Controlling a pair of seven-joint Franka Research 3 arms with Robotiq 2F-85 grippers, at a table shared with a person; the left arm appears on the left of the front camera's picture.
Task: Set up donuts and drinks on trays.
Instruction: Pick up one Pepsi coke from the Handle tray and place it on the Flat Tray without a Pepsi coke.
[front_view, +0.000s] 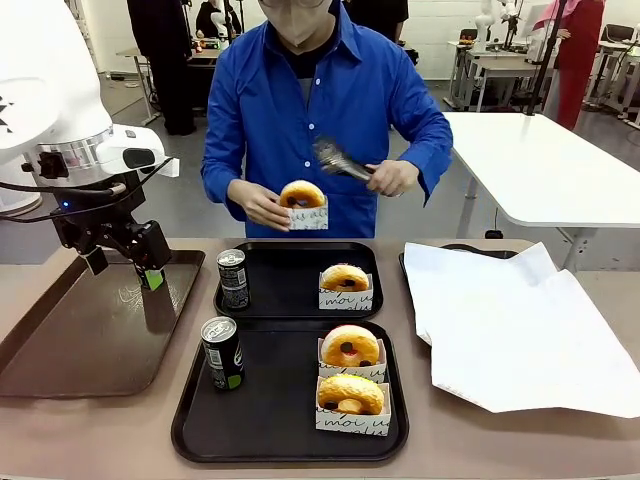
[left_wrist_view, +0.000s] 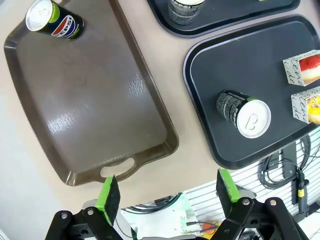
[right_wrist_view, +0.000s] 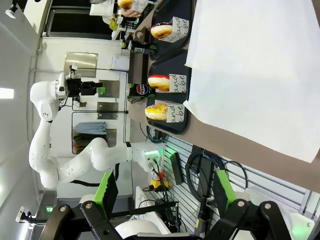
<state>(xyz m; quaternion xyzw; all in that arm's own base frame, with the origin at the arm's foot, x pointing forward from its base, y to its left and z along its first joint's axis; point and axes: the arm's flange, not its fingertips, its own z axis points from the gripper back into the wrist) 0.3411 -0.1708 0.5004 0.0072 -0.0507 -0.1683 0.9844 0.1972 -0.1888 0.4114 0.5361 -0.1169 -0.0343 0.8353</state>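
I judged the sleeved donut (front_view: 302, 200) in the person's hand (front_view: 262, 205) soft and light, its glaze easily marred, best taken by the paper sleeve; the cans (front_view: 222, 352) looked rigid and slick, best gripped round the middle; both black trays (front_view: 285, 420) held a can, the near one two donuts, the far one one; my left gripper (front_view: 128, 262) hung over the brown tray (front_view: 70, 350), jaws wide and empty; my right gripper (right_wrist_view: 165, 192) was likewise spread, empty, beside the white paper (front_view: 510, 320).

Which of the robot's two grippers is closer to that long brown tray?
The left gripper: it hangs with open jaws right above the brown tray. The right gripper is back off the table's near edge, past the white paper.
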